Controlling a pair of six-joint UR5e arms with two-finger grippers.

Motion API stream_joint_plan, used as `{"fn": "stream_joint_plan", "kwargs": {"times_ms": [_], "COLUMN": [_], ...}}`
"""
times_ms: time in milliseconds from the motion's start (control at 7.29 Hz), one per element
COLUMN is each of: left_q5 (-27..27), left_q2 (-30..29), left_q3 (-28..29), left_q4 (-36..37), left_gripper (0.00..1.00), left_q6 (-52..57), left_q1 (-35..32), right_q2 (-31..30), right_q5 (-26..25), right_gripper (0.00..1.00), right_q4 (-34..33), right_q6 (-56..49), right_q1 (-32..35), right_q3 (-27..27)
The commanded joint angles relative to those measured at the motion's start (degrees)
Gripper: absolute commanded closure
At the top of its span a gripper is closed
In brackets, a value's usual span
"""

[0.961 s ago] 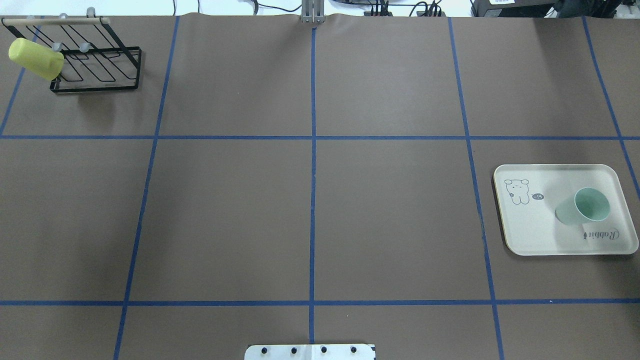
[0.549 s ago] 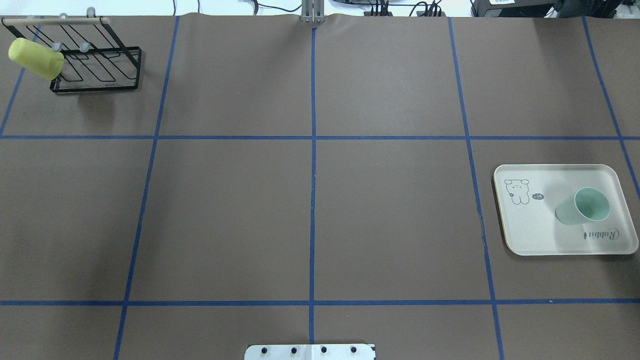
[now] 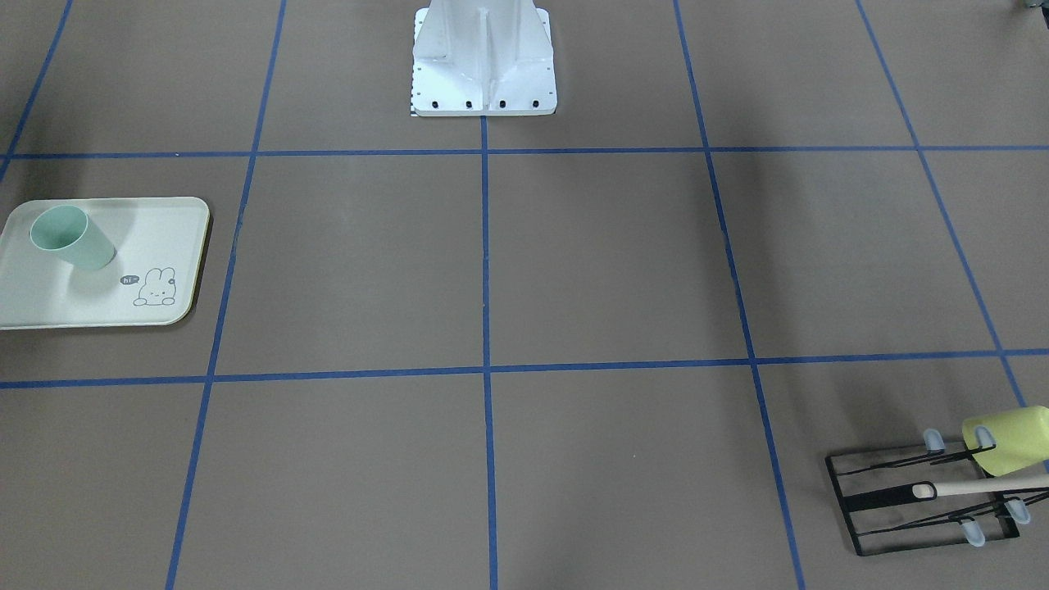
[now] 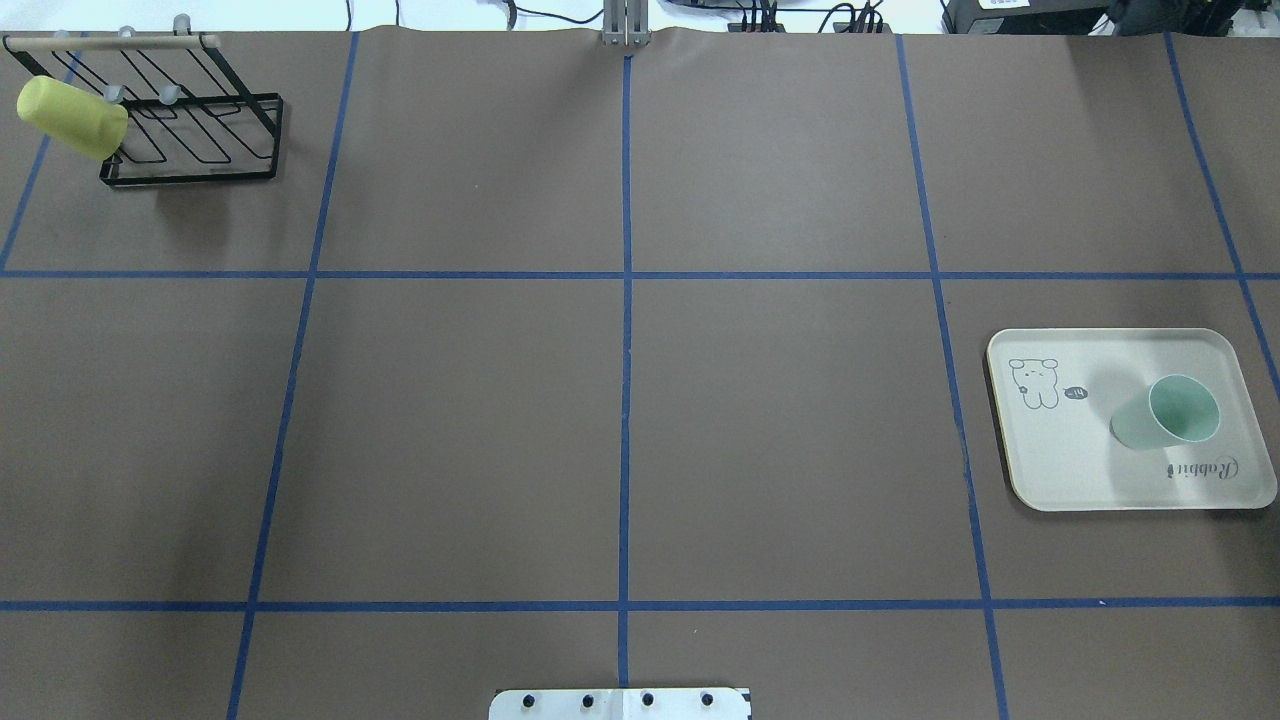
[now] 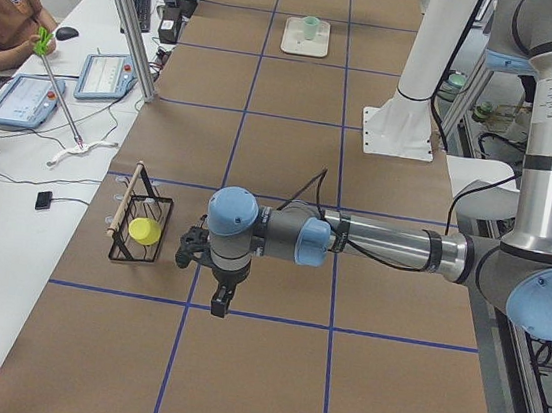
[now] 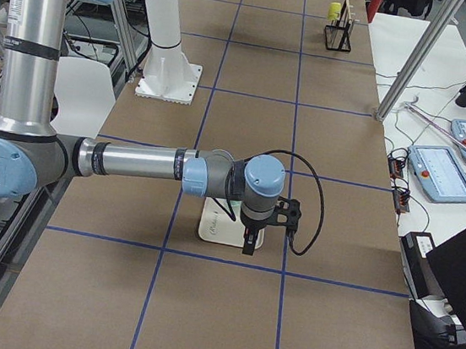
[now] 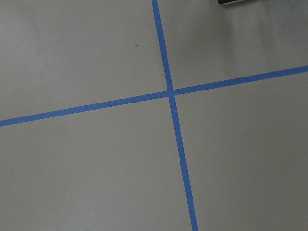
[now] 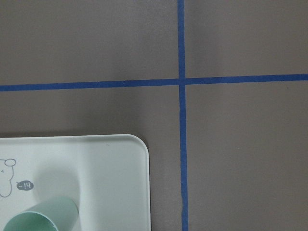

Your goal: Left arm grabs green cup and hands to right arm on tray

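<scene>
The left gripper (image 5: pixel 217 306) hangs over the table (image 4: pixel 620 420) and points down; it shows only in a side view, so I cannot tell whether its jaws are spread or pressed together; straight below them the wrist camera sees a crossing of blue tape lines (image 7: pixel 170 92) on the brown surface. Just beside these jaws, on the side away from the robot's base plate (image 3: pixel 483 61), stands a black wire rack (image 5: pixel 126 246); a yellow-green cup (image 5: pixel 146 231) sits tilted at one end of it, apart from the jaws. Beyond the rack from the jaws, a person (image 5: pixel 3 7) sits at a white side table.

The right gripper (image 6: pixel 248 246) also points down, above the tray (image 6: pixel 213 230); here too only a side view shows it, so I cannot tell how its jaws stand. The green cup (image 4: pixel 1165 415) stands upright, mouth up, on the tray, below the right jaws and apart from them; in the right wrist view it is cut off at the lower left edge, off to one side of the jaws rather than straight under them. The cup stands next to the script (image 4: pixel 1200 468), with the bunny drawing (image 4: pixel 1035 383) at the tray's other end; from the left jaws it is well apart, at the far end of the table.
</scene>
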Motion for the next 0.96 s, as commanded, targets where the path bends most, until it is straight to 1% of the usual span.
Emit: {"fn": "stream_joint_plan", "kwargs": {"times_ms": [0,275,549,824], "left_q5": [0.02,0.02,-0.06,-0.33], "left_q2": [0.40,0.84,0.84,0.84], "left_q3": [2.17,2.36,2.62,2.71], "left_q4": [-0.64,-0.82,-0.82,-0.73], "left_gripper": [0.00,0.00,0.00,0.00], "left_q6": [0.22,0.31,0.31,0.22], "left_q1": [-0.25,-0.25,-0.33,-0.34], "right_q2": [-0.20,-1.26,-1.17,-1.17], "right_q5": [0.34,0.43,0.34,0.52], "right_gripper": [0.01,0.01,0.01,0.01], "right_q4": [0.05,-0.03,0.05,0.05], "right_q6": [-2.00,-7.61,-7.80,-7.72], "right_q1": [1.27,1.71,1.71,1.71], "right_q3": [-1.42,-3.18,-4.41,-4.42]}}
